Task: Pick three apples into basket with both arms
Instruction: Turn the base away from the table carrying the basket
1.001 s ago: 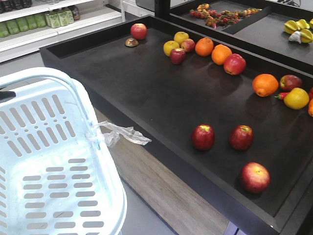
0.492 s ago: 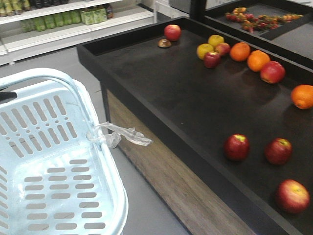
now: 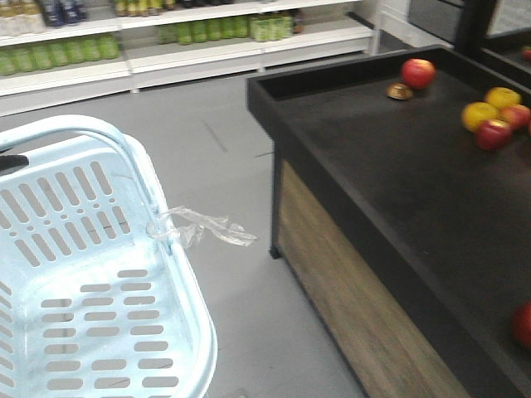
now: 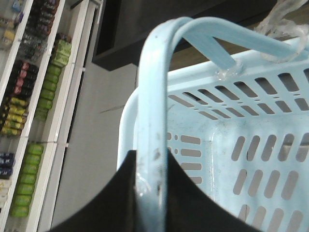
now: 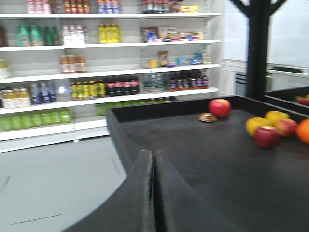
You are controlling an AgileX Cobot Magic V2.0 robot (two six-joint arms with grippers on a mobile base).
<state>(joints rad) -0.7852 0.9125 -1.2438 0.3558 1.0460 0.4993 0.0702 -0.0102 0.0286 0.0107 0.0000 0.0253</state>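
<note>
The white slotted basket fills the lower left of the front view, with a clear plastic scrap tied to its rim. In the left wrist view my left gripper is shut on the basket's hoop handle, above the basket wall. Only the edge of one dark red apple shows, at the right border on the black table. My right gripper hangs shut and empty over the table's near left corner, far from any fruit.
At the table's far end lie a bright red apple, a brown half fruit, yellow apples and a small red apple. Store shelves of bottles line the back. Grey floor lies between the basket and the table.
The front view has swung left: table and fruit slid to the right, and two near apples left the frame. Shelves and floor came into sight. The basket keeps its place in view.
</note>
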